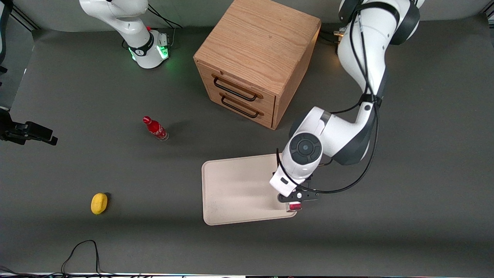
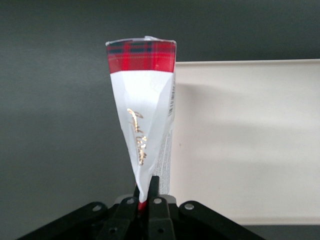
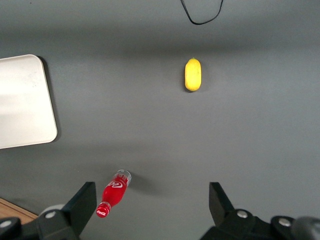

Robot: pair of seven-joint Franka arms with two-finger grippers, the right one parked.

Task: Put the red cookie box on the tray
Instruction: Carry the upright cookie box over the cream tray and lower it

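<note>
end effector [image 2: 145,192] is pinching the red cookie box [image 2: 144,107] right over the tray [image 1: 231,189] edge, I'd shift it inward before letting go

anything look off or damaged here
The cookie box looks crushed: held in the shut claw, it is pinched to a narrow wedge at the fingers and flares wide at its free end. It hangs at the tray corner nearest the front camera, toward the working arm's end. Nothing else stands out.
</note>
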